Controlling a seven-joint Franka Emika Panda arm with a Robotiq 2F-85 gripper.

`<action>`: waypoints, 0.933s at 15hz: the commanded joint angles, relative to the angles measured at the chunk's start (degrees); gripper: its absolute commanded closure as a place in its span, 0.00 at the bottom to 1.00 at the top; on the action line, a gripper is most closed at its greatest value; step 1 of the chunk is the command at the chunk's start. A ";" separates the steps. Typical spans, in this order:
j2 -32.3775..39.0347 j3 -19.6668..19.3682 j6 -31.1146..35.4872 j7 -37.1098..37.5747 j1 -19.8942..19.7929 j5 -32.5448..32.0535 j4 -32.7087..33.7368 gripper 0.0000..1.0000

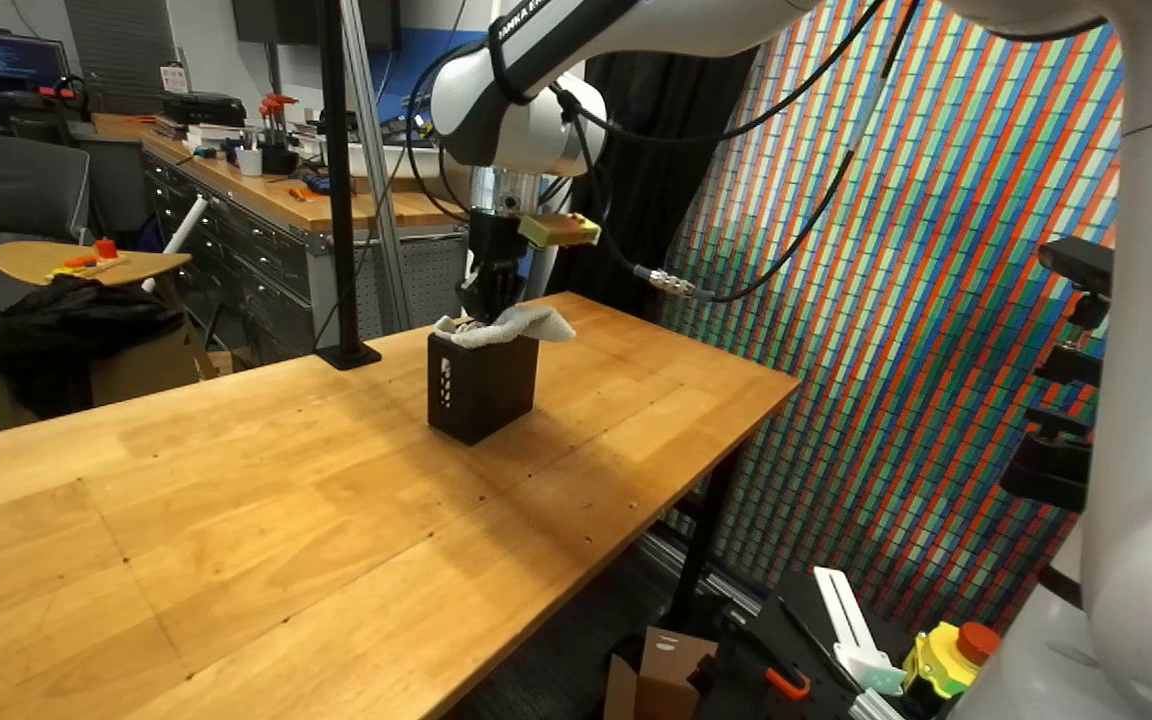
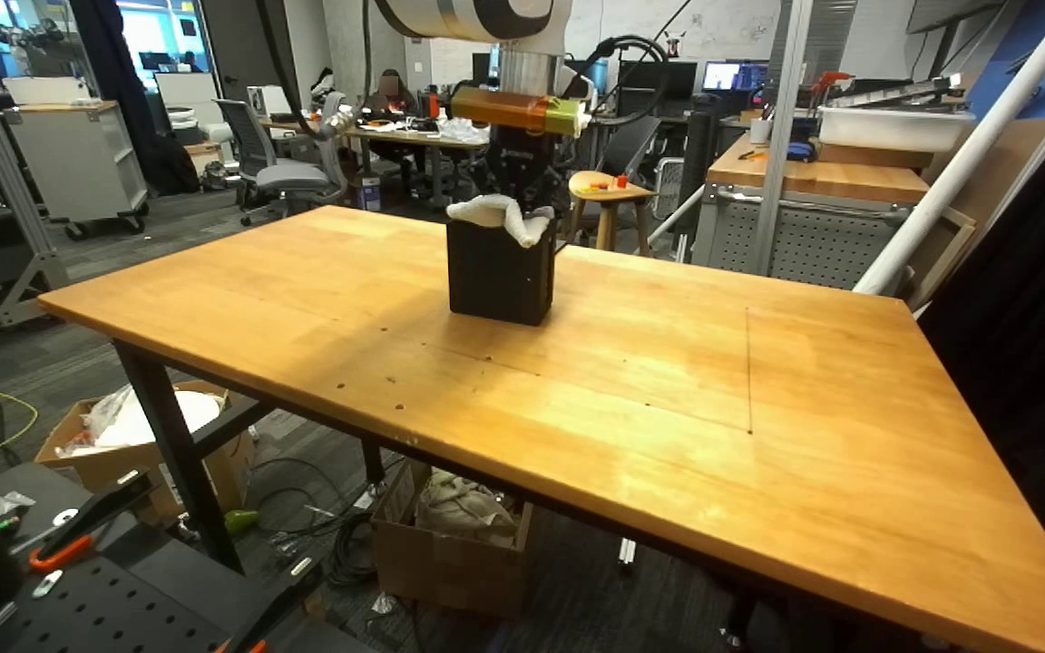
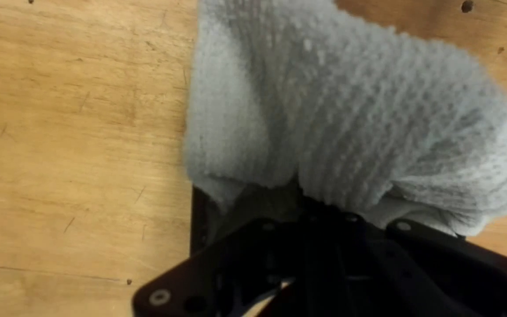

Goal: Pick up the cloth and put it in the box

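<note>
The light grey cloth (image 1: 531, 323) is bunched over the open top of the black box (image 1: 481, 390), with parts hanging past the rim. It shows the same way in an exterior view with the cloth (image 2: 491, 212) on the box (image 2: 495, 274). My gripper (image 1: 489, 308) points down at the box opening, with its fingertips among the folds. In the wrist view the cloth (image 3: 359, 97) spreads out ahead of the gripper (image 3: 326, 213), whose dark fingers are close together on it. A dark strip of the box (image 3: 198, 220) shows at the left. The fingertips and the box's inside are mostly hidden.
The box stands on a wooden table (image 1: 266, 500), also seen in an exterior view (image 2: 668, 381). A black post (image 1: 341, 250) rises at the table's far edge, and a metal profile (image 2: 781, 145) stands behind the table. A workbench (image 1: 236, 190) stands farther back.
</note>
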 commanded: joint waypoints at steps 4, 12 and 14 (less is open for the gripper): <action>-7.65 -1.10 -0.72 4.44 1.45 -5.71 -1.74 0.99; -17.67 -2.95 0.96 10.30 1.61 -9.05 -12.51 0.99; -20.20 -2.86 1.32 12.16 1.90 -9.42 -15.34 0.99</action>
